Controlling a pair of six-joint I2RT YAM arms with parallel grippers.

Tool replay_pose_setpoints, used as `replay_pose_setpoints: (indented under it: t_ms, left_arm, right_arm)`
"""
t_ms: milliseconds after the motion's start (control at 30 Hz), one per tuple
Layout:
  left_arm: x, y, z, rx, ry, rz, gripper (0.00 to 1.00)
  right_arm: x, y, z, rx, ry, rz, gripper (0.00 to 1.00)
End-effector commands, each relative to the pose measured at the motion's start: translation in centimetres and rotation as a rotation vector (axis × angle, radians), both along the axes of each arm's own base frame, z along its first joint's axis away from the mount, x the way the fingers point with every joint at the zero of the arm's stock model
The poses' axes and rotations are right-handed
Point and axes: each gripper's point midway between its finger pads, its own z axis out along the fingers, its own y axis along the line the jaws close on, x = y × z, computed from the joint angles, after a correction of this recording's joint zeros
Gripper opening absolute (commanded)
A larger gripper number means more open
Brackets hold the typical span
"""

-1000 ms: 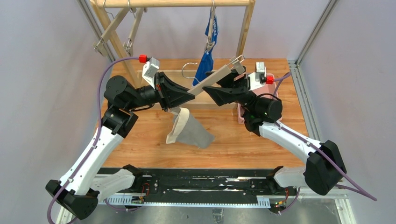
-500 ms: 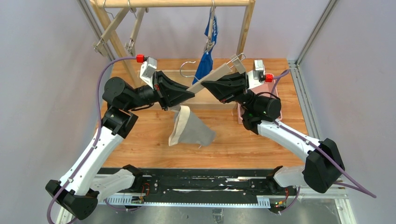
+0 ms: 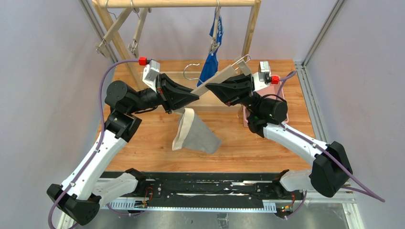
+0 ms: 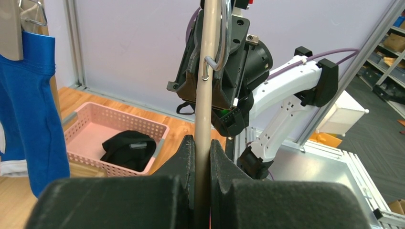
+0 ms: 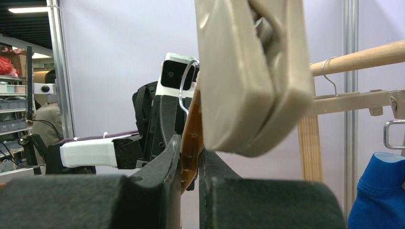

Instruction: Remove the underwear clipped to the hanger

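Seen from above, two robot arms reach in over a wooden table [image 3: 143, 138] and meet at its middle. Between them they hold a pale clip hanger [image 3: 224, 75] in the air, tilted so that its bar runs from lower left to upper right.

The left gripper [image 3: 195, 97] has its fingers closed tight on the lower left part of the bar. The left wrist camera shows the bar pinched upright between the two black fingers. The right gripper [image 3: 211, 88] is clamped on the same bar just beside it, a little further up. In the right wrist view, the bar sits squeezed between that gripper's fingers, and one clip [image 5: 248, 71] of the hanger fills the top of the picture.

The grey briefs [image 3: 196, 136] hang from the low end of the hanger, directly under the left gripper, and drape down towards the table. The pictures do not show whether the hem touches the wood.

The blue briefs [image 3: 210, 67] hang at the back from another hanger on a wooden rack [image 3: 176, 3], well apart from both grippers. The black briefs [image 4: 125, 149] lie crumpled inside a pink basket [image 4: 95, 126], which stands on the table beside the right arm.
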Motion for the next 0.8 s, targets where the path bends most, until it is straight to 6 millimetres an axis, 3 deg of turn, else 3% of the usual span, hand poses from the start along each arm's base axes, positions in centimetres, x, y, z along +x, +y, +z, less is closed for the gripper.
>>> replay_pose_setpoints:
  t_ms: [0, 67, 200, 233, 533, 767]
  left_arm:
    - [-0.3, -0.1, 0.1, -0.013, 0.025, -0.002, 0.0]
    - [-0.2, -0.1, 0.1, -0.018, 0.032, 0.006, 0.01]
    - [0.1, 0.0, -0.4, -0.012, 0.04, 0.026, 0.34]
    - [0.3, 0.0, -0.6, -0.006, 0.039, 0.034, 0.37]
    - [0.6, 0.9, -2.3, 0.064, -0.002, 0.11, 0.51]
    - [1.5, 3.4, -3.3, 0.17, -0.082, 0.284, 0.63]
  right_arm:
    - [-1.6, 0.3, 1.2, 0.007, -0.11, -0.012, 0.01]
    - [-1.6, 0.2, 1.4, 0.013, -0.111, -0.017, 0.01]
    - [-1.9, -0.1, 1.6, 0.022, -0.118, -0.016, 0.01]
    - [-2.0, -0.2, 1.6, 0.022, -0.117, -0.017, 0.01]
    - [-2.6, -0.9, 1.9, 0.016, -0.125, -0.042, 0.01]
    - [-3.2, -1.4, 2.1, 0.0, -0.134, -0.052, 0.01]
